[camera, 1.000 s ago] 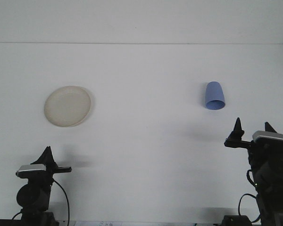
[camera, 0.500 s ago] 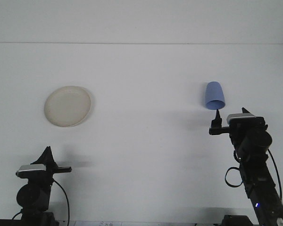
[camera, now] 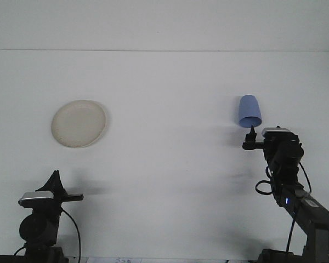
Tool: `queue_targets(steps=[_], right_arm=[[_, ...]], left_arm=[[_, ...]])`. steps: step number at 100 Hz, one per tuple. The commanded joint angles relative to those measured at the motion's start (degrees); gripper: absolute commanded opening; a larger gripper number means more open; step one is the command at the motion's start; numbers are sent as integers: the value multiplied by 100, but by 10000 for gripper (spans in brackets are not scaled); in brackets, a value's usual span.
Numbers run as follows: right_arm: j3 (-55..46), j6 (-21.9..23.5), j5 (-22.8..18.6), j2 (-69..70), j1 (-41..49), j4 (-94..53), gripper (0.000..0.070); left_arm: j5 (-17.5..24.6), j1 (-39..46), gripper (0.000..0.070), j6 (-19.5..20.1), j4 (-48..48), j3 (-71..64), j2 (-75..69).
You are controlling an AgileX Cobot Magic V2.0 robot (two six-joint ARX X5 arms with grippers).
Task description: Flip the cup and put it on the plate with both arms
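A blue cup point(camera: 249, 111) lies on its side on the white table at the right, narrow end away from me and wide end toward me. A cream plate point(camera: 78, 123) lies flat at the left, far from the cup. My right gripper point(camera: 267, 132) is stretched forward just in front of and below the cup, open, with one dark fingertip point(camera: 253, 131) close to the cup's lower edge; the other finger is hidden behind the wrist housing. My left gripper point(camera: 57, 178) rests low at the front left, shut, well short of the plate and holding nothing.
The white table point(camera: 164, 164) runs back to a far edge against a pale wall point(camera: 164, 24). The right arm's black links and cables point(camera: 296, 203) rise from the front right corner.
The right arm has reached forward and left from the front right corner, bringing its gripper up to the cup. The left arm, the cup and the plate have not moved.
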Motion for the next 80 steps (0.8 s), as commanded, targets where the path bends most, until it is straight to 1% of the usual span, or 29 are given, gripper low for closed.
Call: queue_targets(steps=[1, 9, 37, 54, 70, 80], right_arm=[[61, 116, -13, 317, -33, 310, 572], [125, 118, -13, 632, -44, 614, 537], [859, 26, -66, 1523, -144, 715, 537], [1340, 22, -304, 2063, -247, 590, 537], [1740, -13, -326, 2426, -254, 597, 536], [1996, -13, -474, 2651, -254, 590, 524]], left_arm=[[-26, 11, 13, 42, 72, -101, -2], [-26, 11, 13, 42, 72, -101, -2], [-26, 11, 13, 42, 72, -101, -2], [-26, 11, 13, 42, 72, -101, -2], [-26, 11, 13, 39, 72, -101, -2], [-26, 11, 13, 42, 72, -101, -2]])
